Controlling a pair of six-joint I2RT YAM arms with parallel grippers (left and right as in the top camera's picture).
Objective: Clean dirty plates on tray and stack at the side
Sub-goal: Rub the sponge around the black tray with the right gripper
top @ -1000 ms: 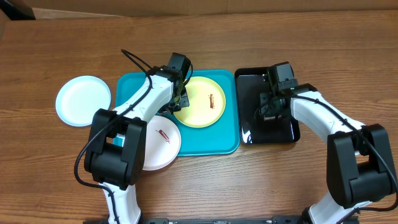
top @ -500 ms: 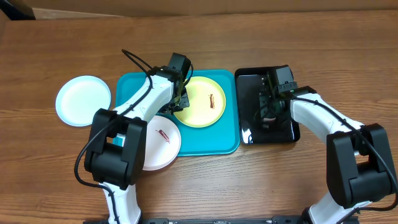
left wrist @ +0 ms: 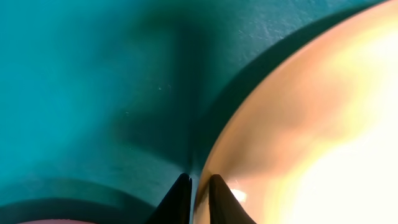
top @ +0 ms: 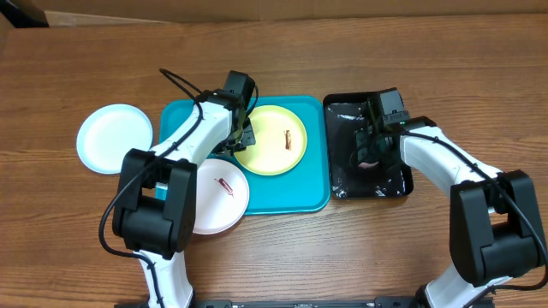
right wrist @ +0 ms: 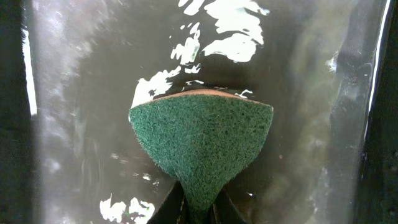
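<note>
Overhead, your left pincer is pinching the left rim of the yellow-green plate on the turquoise tray while your right pincer is gripping the green sponge over the black tray, so next it is likely needing to carry the sponge left onto the smudge.
</note>
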